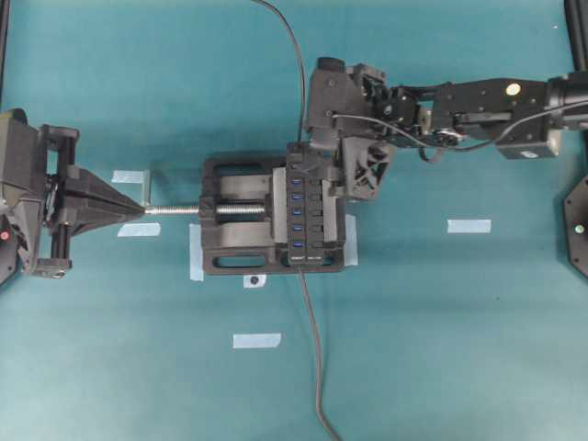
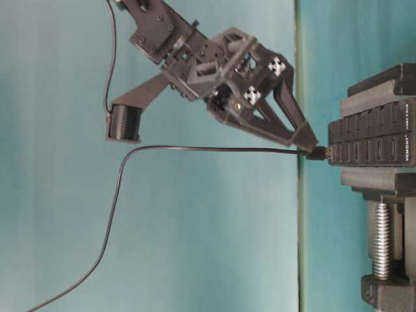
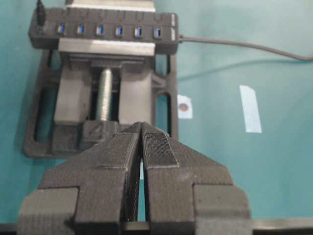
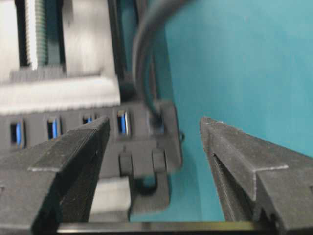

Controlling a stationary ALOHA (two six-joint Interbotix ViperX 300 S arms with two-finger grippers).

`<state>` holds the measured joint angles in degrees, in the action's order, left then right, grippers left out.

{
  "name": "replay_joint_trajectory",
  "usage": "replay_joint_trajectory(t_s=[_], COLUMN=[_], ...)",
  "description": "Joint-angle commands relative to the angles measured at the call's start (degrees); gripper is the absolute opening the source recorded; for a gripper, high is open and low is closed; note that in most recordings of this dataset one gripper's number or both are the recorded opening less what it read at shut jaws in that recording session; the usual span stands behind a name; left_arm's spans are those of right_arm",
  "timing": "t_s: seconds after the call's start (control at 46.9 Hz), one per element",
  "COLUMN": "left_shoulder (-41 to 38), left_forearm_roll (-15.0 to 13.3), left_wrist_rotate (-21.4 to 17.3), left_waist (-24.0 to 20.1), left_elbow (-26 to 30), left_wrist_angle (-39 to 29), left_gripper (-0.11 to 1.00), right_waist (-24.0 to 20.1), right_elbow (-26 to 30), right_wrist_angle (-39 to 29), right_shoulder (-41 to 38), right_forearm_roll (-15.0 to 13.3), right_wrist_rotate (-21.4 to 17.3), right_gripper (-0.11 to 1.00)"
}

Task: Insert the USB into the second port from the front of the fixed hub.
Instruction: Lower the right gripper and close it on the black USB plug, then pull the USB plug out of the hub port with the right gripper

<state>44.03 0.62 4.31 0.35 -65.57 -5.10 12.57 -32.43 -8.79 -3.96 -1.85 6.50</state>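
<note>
The fixed hub (image 1: 308,207) is clamped in a black vise (image 1: 234,243), its blue sockets in a row (image 3: 107,32). The USB (image 2: 317,154) sits plugged into the socket at the hub's far end (image 3: 40,12), opposite the hub's own lead. Its thin cable (image 1: 300,83) runs away to the back. My right gripper (image 1: 335,161) stands open over that end. Its fingers (image 4: 73,152) straddle the hub (image 4: 142,142) and plug (image 4: 156,117) without touching the plug. My left gripper (image 1: 138,209) is shut on nothing at the vise screw's tip, seen closed in the left wrist view (image 3: 142,126).
The vise's silver screw (image 1: 175,209) points at the left gripper. The hub's lead (image 1: 312,349) trails off toward the front edge. Pale tape strips (image 1: 469,225) (image 1: 256,340) lie on the teal table. A small coin-like dot on tape (image 3: 184,106) sits beside the vise.
</note>
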Motion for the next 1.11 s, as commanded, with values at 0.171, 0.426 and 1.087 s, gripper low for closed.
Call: replay_joint_trajectory(t_s=[0.171, 0.426, 1.087], left_shoulder=[-0.09, -0.09, 0.09], left_forearm_roll=[0.09, 0.09, 0.0], left_wrist_rotate=[0.26, 0.26, 0.26], left_waist=[0.0, 0.0, 0.0], left_elbow=[0.62, 0.53, 0.44], left_wrist_angle=[0.26, 0.26, 0.26], left_gripper=[0.02, 0.02, 0.02], right_waist=[0.26, 0.35, 0.09], right_elbow=[2.29, 2.37, 2.29], right_wrist_angle=[0.88, 0.88, 0.88], right_shoulder=[-0.7, -0.79, -0.79], right_forearm_roll=[-0.09, -0.09, -0.09], right_wrist_rotate=[0.53, 0.53, 0.44], right_gripper=[0.79, 0.79, 0.28])
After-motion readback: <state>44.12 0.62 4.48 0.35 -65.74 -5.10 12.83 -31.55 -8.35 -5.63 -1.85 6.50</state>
